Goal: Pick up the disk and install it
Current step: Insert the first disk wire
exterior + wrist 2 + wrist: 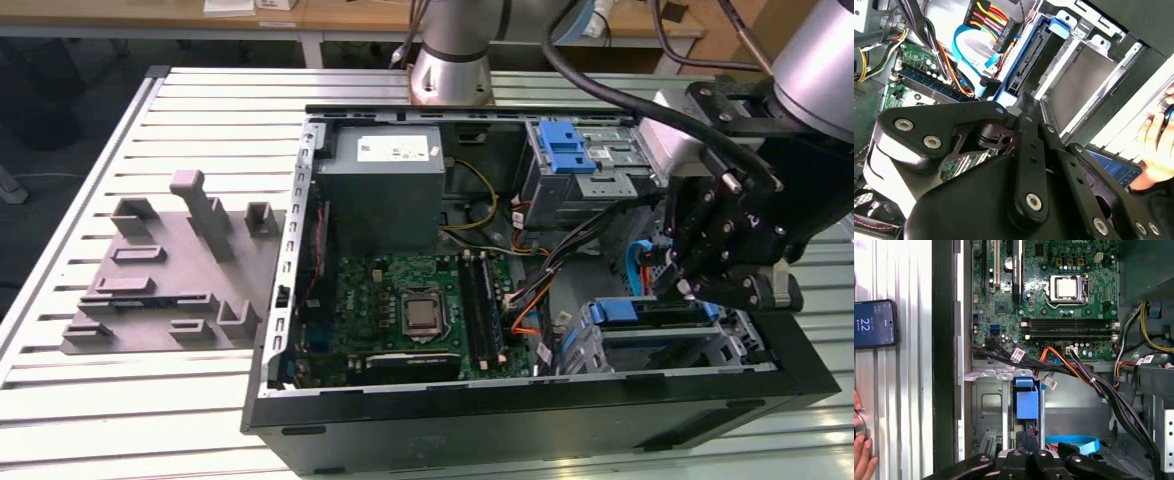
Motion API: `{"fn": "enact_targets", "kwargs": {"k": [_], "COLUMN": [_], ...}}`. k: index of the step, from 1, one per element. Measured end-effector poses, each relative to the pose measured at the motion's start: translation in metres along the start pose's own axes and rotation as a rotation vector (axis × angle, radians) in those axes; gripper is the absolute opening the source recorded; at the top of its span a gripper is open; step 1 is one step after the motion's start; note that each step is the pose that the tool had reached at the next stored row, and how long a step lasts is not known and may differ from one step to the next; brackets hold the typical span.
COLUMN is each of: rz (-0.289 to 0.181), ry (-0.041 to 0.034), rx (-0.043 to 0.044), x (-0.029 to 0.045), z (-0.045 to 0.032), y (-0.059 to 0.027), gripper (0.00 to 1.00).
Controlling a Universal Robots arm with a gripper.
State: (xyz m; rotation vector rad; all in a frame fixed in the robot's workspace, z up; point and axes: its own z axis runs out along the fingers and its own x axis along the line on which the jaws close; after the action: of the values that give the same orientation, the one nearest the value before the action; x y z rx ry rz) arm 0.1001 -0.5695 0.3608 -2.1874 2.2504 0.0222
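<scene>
Inside the open black computer case (534, 400), to the exterior view's right of the green motherboard (387, 290), the silver-grey disk in its blue plastic carrier (641, 312) sat edge-up in the lower metal drive cage (731, 350). It lay directly beneath the black gripper (685, 290). Whether the gripper was clamped on it could not be told.

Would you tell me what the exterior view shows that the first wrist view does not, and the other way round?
Exterior view: the grey moulded fixture on the table beside the case, and the grey power supply box. First wrist view: a phone on the table and a person's hand. Both: the motherboard, the gripper and the blue-framed disk in the drive bay.
</scene>
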Motion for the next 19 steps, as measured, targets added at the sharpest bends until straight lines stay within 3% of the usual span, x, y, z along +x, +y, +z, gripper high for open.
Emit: {"fn": "enact_targets", "kwargs": {"k": [11,15,19], "rz": [0.0,0.0,0.0], "ry": [0.0002,0.0004,0.0001], "rx": [0.0,0.0019,0.0132], "x": [-0.0046,-0.0076,-0.0101], "z": [-0.0003,-0.0011,-0.0031], "y": [-0.0233,-0.0238,-0.0237], "gripper": [0.11,0.11,0.11]}}
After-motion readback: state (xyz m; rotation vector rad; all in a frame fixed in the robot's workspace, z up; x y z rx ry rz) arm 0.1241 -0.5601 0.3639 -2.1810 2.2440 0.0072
